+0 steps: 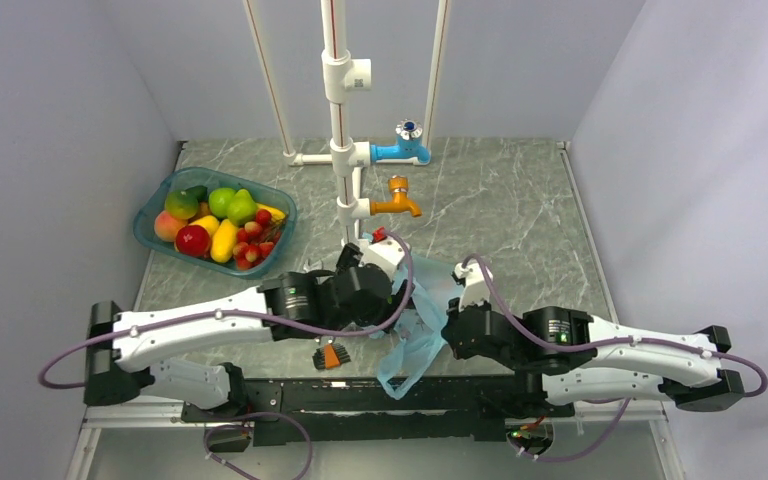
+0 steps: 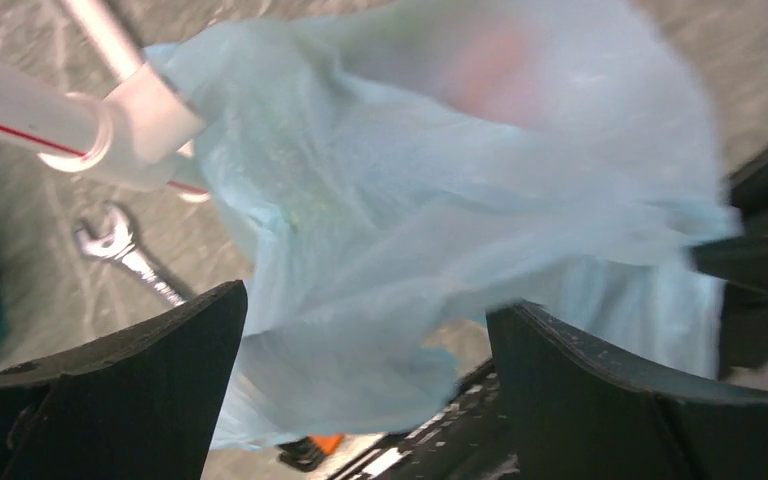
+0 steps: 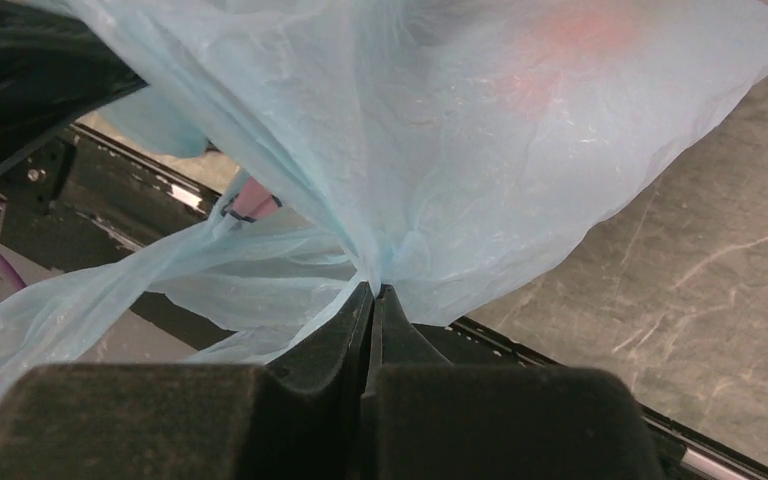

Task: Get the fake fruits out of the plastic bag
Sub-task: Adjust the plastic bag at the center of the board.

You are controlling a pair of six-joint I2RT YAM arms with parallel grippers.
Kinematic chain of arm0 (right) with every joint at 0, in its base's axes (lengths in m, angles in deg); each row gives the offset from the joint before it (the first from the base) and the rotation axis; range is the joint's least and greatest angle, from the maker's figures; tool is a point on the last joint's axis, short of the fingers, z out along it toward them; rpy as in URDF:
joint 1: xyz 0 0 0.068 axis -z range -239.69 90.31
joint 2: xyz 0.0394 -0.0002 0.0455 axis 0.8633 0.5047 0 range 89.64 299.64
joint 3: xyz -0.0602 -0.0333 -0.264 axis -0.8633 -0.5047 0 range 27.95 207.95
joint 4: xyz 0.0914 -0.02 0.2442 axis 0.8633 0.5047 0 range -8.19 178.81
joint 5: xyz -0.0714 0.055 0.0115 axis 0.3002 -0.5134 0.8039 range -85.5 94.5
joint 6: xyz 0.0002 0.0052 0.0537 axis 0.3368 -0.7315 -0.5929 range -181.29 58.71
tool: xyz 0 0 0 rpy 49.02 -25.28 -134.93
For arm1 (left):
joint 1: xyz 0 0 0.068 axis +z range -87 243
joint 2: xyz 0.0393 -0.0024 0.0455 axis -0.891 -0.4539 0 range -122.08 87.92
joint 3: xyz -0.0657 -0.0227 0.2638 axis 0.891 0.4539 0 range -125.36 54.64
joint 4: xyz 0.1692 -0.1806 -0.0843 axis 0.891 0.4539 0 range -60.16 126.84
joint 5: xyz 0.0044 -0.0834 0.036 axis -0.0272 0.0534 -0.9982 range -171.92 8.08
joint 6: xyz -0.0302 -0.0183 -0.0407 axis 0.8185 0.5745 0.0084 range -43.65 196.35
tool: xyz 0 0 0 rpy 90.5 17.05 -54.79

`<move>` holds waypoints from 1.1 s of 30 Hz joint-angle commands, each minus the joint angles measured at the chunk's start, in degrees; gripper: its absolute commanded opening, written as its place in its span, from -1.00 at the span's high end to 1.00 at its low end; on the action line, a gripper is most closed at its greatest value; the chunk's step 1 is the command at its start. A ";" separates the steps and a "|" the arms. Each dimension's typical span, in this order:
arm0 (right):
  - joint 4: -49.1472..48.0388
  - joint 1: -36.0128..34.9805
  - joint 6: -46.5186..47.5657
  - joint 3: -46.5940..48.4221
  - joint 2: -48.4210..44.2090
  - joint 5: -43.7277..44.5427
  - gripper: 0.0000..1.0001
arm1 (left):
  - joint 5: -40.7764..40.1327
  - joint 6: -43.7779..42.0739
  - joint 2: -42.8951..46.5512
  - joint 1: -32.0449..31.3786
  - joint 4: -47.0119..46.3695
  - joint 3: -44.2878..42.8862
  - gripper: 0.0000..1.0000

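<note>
Plastic bag hangs between arms over table near edge, long axis far-to-near, loop handle trailing nearward. Right pincer pressed together, pinching bag fold. Left pincer spread, bag just beyond. Orange fruit blurred through film.

The right hand has its two dark fingers pressed flat together, pinching a gathered fold of the plastic bag. Above the pinch the thin light-blue film billows out wide and crinkled, and an orange-red shape shows dimly through it at the upper right; which fruit it is cannot be told. A loose handle strip trails down to the left over a black rail. Grey marbled desk lies at the right
</note>
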 commanded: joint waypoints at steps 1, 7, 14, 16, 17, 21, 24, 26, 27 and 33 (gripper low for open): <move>4.07 -0.32 -0.16 2.36 -0.01 -1.39 1.00 | -11.13 4.33 -3.27 -0.02 8.22 -3.96 -0.73; 14.74 -0.31 -15.63 2.78 -2.01 -6.31 -0.36 | -6.97 9.90 -1.99 -0.10 2.87 -0.71 0.48; 5.21 -0.29 -33.04 -11.55 -13.99 -15.17 -0.99 | -1.65 13.69 3.30 0.07 -6.86 6.24 0.94; -1.31 -0.29 -36.04 -16.20 -17.21 -16.07 -0.99 | -0.83 14.22 3.55 0.16 -7.64 6.41 0.98; -6.01 -0.39 -36.58 -18.57 -18.42 -16.93 -0.99 | -0.17 14.25 3.45 0.17 -8.39 6.47 0.99; -21.96 -0.28 -35.75 -23.97 -18.81 -19.90 -0.99 | 2.17 14.76 1.84 0.17 -9.31 6.26 1.00; -26.06 -0.40 -32.97 -22.75 -15.91 -20.16 -0.99 | 2.92 15.15 0.59 0.21 -9.48 6.38 1.00; -27.60 -0.37 -31.42 -21.01 -13.83 -20.19 -0.99 | 2.83 15.06 0.39 0.16 -9.96 6.55 1.00; -28.01 -0.48 -31.29 -20.79 -12.91 -20.19 -0.99 | 2.68 15.06 0.42 0.17 -10.05 6.65 1.00; -23.70 -0.64 -46.44 -24.74 -12.63 -14.52 -0.99 | 2.94 14.98 1.49 0.17 -11.63 7.30 1.00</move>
